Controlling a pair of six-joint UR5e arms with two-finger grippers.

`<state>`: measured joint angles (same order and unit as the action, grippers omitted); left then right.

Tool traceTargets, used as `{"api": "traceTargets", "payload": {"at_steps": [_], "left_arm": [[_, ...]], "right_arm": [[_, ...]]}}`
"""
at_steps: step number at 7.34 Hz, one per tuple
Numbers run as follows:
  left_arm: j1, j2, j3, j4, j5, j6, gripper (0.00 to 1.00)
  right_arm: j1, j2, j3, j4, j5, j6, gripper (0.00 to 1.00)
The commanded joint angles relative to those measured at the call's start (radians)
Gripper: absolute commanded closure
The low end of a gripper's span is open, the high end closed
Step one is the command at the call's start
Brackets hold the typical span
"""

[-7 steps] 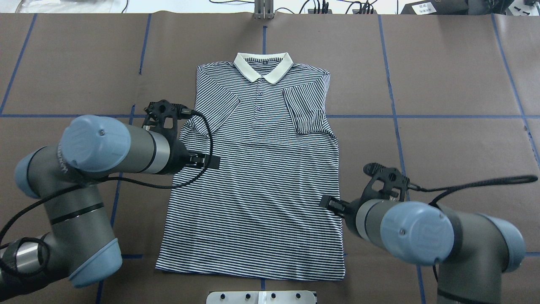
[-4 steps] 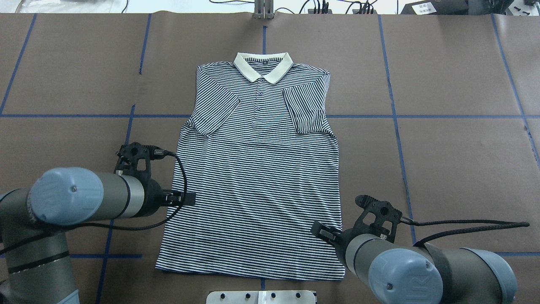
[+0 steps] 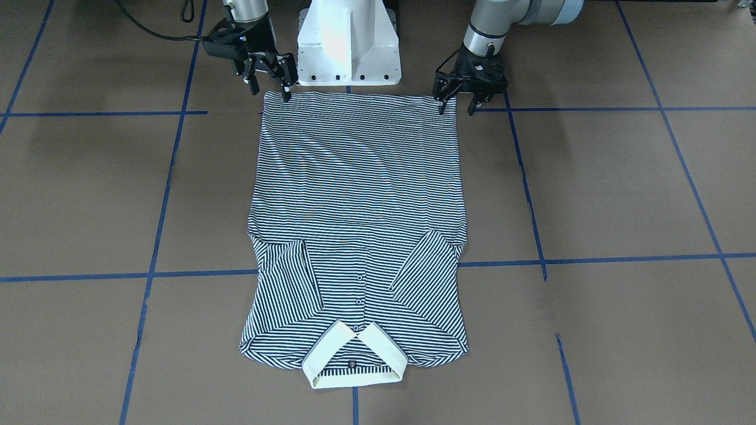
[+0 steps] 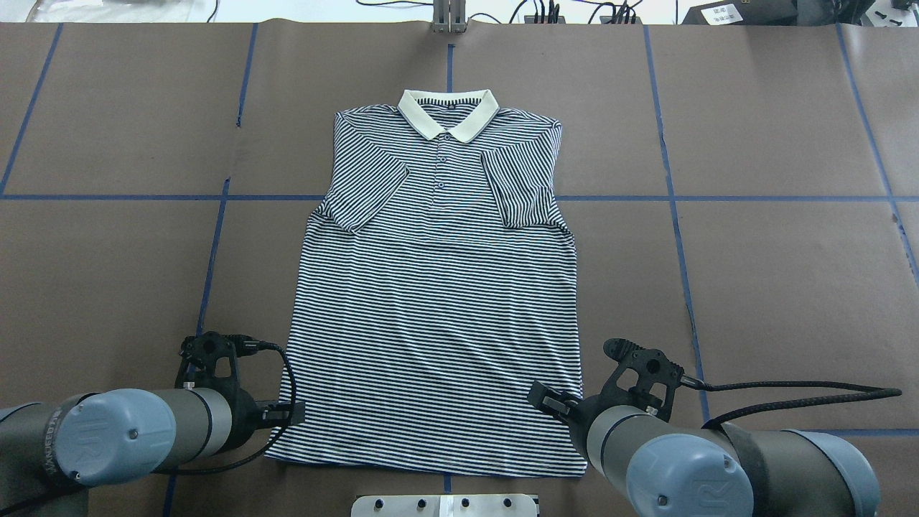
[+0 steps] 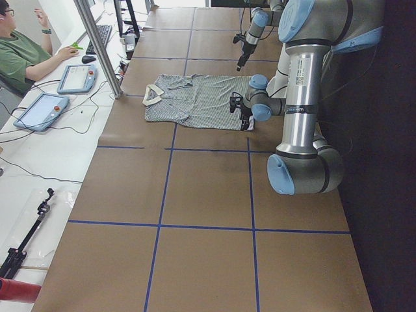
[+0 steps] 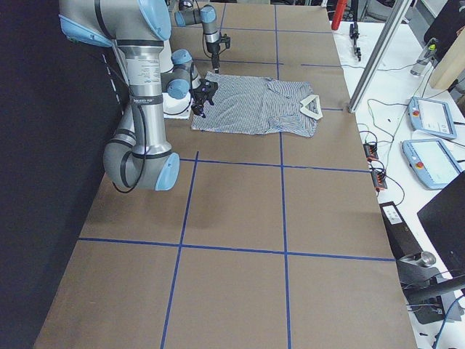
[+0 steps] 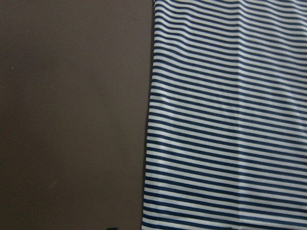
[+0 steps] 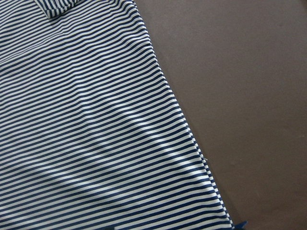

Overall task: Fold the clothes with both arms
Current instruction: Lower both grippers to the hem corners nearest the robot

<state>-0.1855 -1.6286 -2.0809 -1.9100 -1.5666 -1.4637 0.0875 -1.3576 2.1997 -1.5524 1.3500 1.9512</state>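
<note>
The striped polo shirt lies flat on the brown table, front up, with both sleeves folded in over the chest. Its cream collar points away from the robot and the hem is near the base. My left gripper is open over the hem's left corner, also visible from overhead as the left gripper. My right gripper is open over the hem's right corner, the right gripper overhead. Neither holds cloth. The wrist views show only the shirt's side edges and bare table.
The white pedestal base stands just behind the hem. Blue tape lines grid the table. A metal post stands at the far edge. A person sits at a side desk with tablets.
Both arms have drawn back along the shirt's sides toward the hem. The left gripper travelled far, from beside the sleeve to the hem corner. The shirt has not moved.
</note>
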Motion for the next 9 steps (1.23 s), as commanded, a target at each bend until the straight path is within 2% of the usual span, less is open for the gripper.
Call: {"api": "traceTargets", "payload": {"at_steps": [1,4,6,7,9], "left_arm": [[0.035,0.009,0.004,0.000,0.004,-0.021,0.32],[0.067,0.007,0.010,0.002,0.004,-0.027,0.40],[0.074,0.007,0.010,0.002,0.002,-0.027,0.41],[0.078,0.007,0.010,0.002,0.004,-0.027,0.46],[0.081,0.007,0.012,0.002,0.004,-0.027,0.76]], "right_arm": [[0.000,-0.002,0.000,0.000,0.000,0.000,0.14],[0.000,-0.003,0.000,0.000,0.000,0.000,0.14],[0.000,-0.005,0.000,0.000,0.000,0.000,0.14],[0.000,-0.005,0.000,0.000,0.000,0.000,0.14],[0.000,-0.005,0.000,0.000,0.001,0.000,0.14]]}}
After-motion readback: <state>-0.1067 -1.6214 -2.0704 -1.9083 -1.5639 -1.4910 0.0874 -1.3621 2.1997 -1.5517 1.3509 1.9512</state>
